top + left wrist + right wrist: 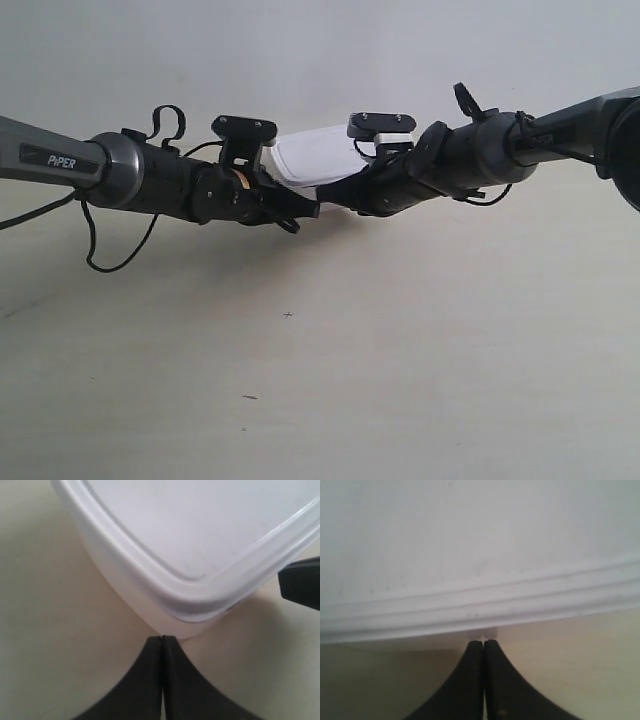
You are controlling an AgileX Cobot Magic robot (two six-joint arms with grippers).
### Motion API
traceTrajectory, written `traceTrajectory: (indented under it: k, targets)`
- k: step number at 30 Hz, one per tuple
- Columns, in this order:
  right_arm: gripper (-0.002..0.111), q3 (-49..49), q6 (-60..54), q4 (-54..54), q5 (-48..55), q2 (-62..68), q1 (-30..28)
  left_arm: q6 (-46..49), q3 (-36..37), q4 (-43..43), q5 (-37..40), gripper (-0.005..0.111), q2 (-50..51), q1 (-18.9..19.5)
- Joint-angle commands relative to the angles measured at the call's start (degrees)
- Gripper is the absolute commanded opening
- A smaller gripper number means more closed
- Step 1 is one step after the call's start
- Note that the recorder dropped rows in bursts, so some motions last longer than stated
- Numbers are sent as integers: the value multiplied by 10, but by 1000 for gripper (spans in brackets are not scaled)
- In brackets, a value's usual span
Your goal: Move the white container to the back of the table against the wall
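White container (pixel 312 157) sat far back on the table (pixel 400 380) near the wall (pixel 320 50), between both grippers; left gripper (pixel 161 640) jaws fully closed, empty, tips touching its corner; right gripper (pixel 483 642) likewise closed, tips against its side

I see a plain grey-white wall (pixel 320 50) behind the pale cream table (pixel 420 390). A few tiny dark specks (pixel 288 315) sit on the table.

"PiPER" in white letters runs along the arm at the exterior view's left (pixel 50 158); the label on the arm at the exterior view's right (pixel 560 135) is too blurred to read.
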Motion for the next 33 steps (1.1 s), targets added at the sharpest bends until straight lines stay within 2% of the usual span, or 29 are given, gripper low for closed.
traceTrajectory:
  k: [1, 7, 19, 23, 33]
  targets:
    - [0, -24, -6, -1, 5, 6, -3, 11, -3, -1, -18, 0, -3, 3]
    - [0, -34, -6, -1, 7, 6, -3, 11, -16, -1, -24, 0, 0, 3]
    - [0, -34, -7, 0, -27, 6, -3, 35, -98, -1, -14, 0, 54, 13]
    - [0, -34, -7, 0, -44, 6, -3, 46, -101, -1, 7, 0, 54, 31]
    - [0, -34, -7, 0, -55, 6, -3, 100, -101, -1, 24, 0, 54, 32]
